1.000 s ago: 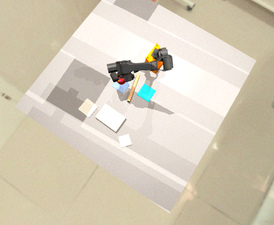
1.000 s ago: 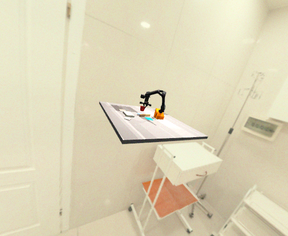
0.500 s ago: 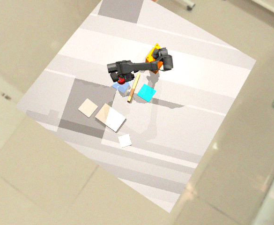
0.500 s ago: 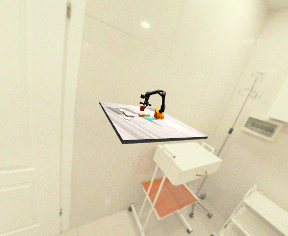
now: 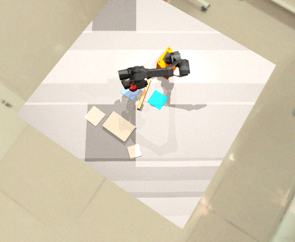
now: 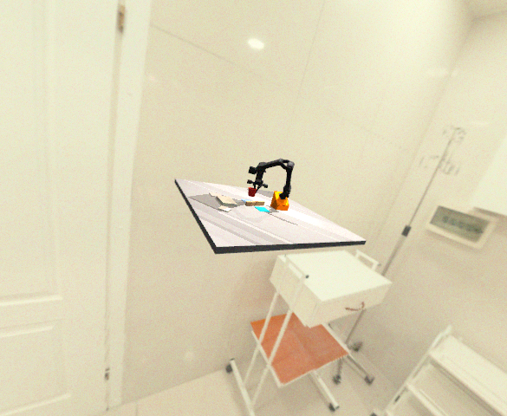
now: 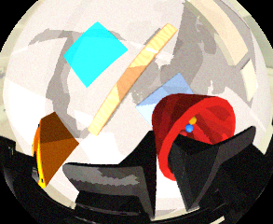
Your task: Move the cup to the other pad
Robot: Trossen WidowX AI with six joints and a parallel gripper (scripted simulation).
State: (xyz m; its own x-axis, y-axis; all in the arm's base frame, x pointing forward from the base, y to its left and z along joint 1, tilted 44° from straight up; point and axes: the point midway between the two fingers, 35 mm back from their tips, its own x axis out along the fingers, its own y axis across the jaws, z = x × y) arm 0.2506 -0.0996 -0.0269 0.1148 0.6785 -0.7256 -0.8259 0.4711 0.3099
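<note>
Cup [image 7: 195,126] above grey-striped table [image 5: 194,104]

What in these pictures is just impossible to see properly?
- Marbles in the red cup: wrist view shows only small colored specks; count unclear.
- Cup in top view: mostly hidden under the gripper.
- Pale blue pad: partly covered by cup and arm.
- Exterior view: everything too small.

The arm [image 5: 158,71] reaches out, pincer [image 7: 164,164] clamped on the cup [image 7: 195,127].

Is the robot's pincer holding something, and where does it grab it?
Yes. The pincer is shut on the red cup with marbles, pinching its rim wall.
</note>
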